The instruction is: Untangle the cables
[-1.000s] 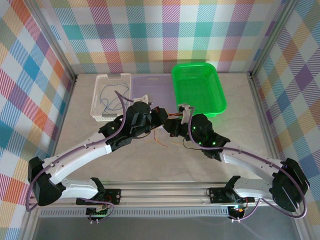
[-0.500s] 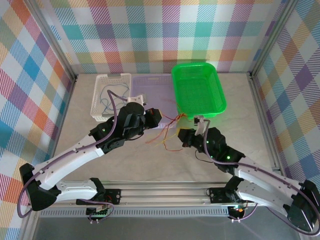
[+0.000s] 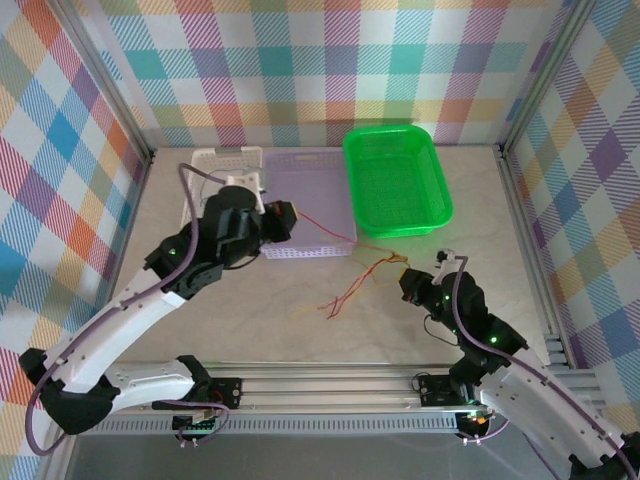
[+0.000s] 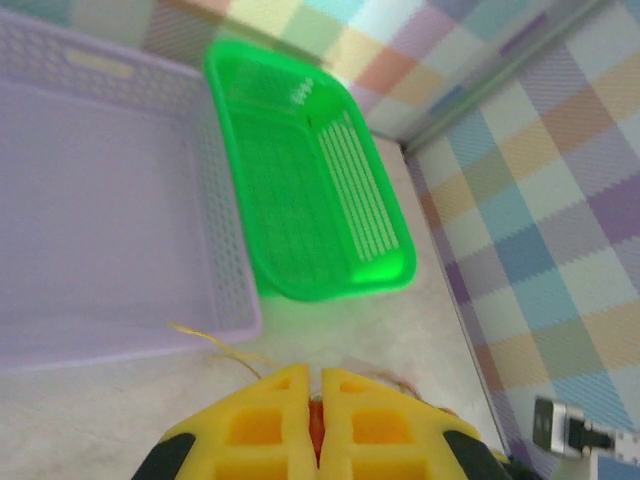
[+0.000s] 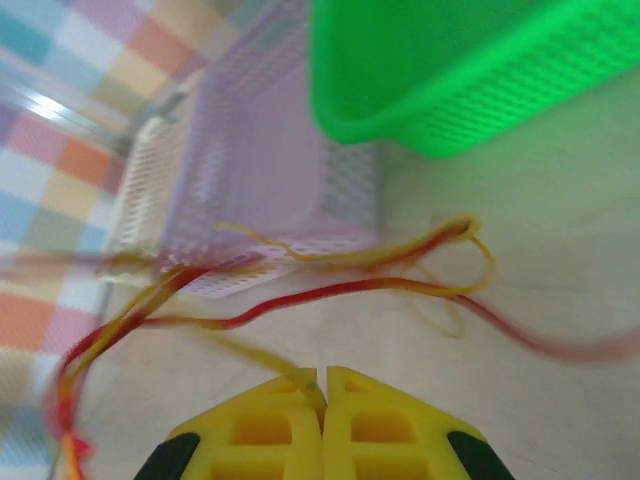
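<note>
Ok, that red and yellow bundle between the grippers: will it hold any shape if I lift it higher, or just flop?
Probably floppy: the cables hang in loose loops and curls between the grippers. They look very thin and light, so they could slip from the right gripper despite its shut fingers. Crossing strands may snag.

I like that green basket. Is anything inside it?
Empty. From above and from the left wrist, the green basket has a bare mesh floor, with nothing lying in it.

Table [image 3: 500, 200]: pale, marbled top.
Far end: white basket [image 3: 225, 153], purple basket [image 3: 305, 252] and green basket [image 3: 440, 190], lined up side by side.
Middle: red and yellow cables [image 3: 345, 292] hanging loose between the two grippers.
</note>
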